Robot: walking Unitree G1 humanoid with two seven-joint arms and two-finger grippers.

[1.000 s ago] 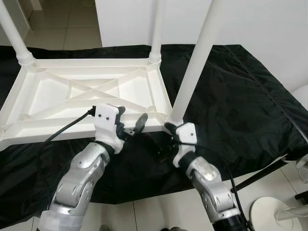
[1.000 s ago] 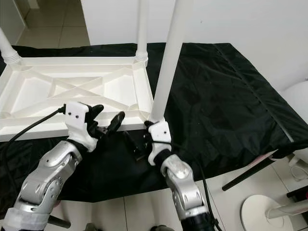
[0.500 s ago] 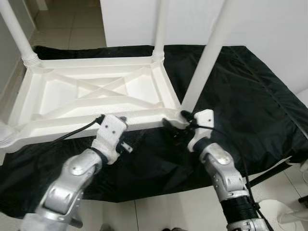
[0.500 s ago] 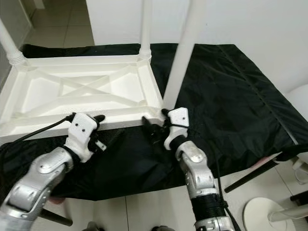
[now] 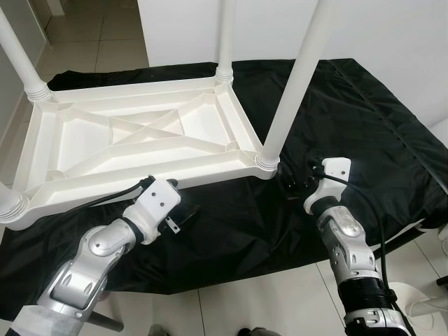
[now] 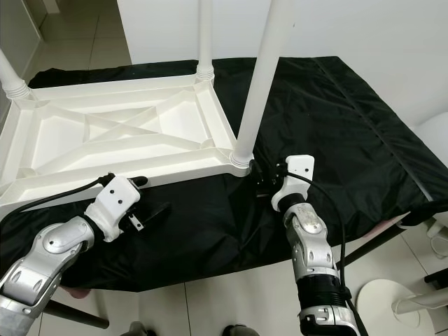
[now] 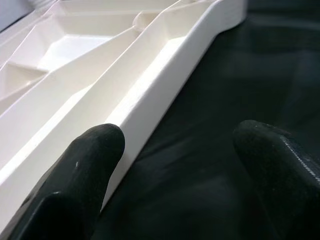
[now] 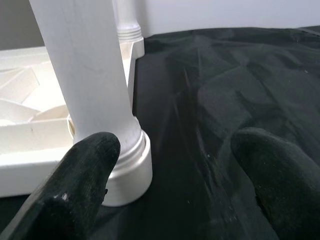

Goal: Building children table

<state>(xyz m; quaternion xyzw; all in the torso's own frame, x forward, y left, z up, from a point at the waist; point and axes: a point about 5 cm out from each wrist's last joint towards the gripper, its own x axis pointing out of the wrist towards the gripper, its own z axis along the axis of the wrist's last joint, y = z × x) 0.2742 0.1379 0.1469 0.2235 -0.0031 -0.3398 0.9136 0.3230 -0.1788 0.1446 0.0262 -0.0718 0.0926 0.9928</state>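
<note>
Both tools backed off and spread, grasping nothing: left tool (image 5: 183,213) by the rim, right tool (image 5: 297,183) off the near leg (image 5: 290,94). Upturned children's table (image 5: 133,140) resting on black-covered tabletop (image 5: 350,119), legs seated; looks near done.

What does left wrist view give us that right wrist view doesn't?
Left wrist view: the upturned tabletop's long near rim and ribbed underside, with the left hand open beside that rim. Right wrist view: the near right leg seated in its corner socket, a farther leg behind it, and the right hand open by the socket. Both: white table plastic and the black cloth.
</note>
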